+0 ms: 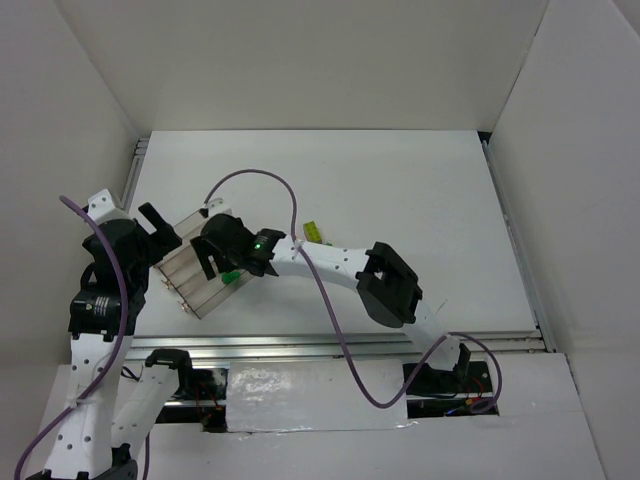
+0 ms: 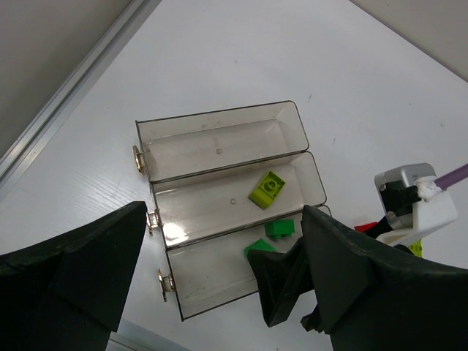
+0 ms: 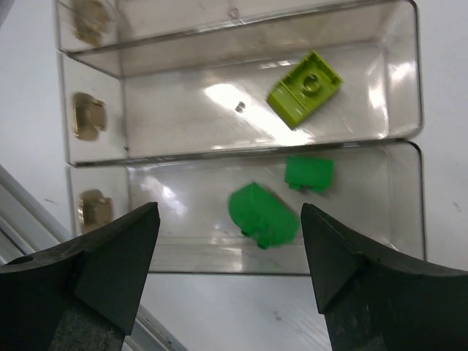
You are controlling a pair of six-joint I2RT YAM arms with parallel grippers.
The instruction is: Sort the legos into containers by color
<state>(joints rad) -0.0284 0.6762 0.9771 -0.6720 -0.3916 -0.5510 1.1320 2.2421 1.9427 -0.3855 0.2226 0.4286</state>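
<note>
The containers (image 1: 186,277) are a clear tray of three troughs at the left. In the right wrist view my right gripper (image 3: 229,219) hangs open over the nearest trough (image 3: 183,248). Two bright green legos (image 3: 263,216) (image 3: 310,173) lie in that trough, the nearer one slightly blurred and free of the fingers. A yellow-green lego (image 3: 304,89) rests in the middle trough. The far trough (image 2: 219,142) holds nothing. My left gripper (image 2: 224,219) stands wide open above the tray's hinged end, holding nothing. One more yellow-green lego (image 1: 312,232) lies on the table, and a red lego (image 2: 365,227) shows beside the right arm.
A metal rail (image 1: 330,347) runs along the table's near edge just below the tray. White walls close in the table on three sides. The right arm (image 1: 345,265) reaches across the table from the right, with a purple cable (image 1: 250,176) looping above it.
</note>
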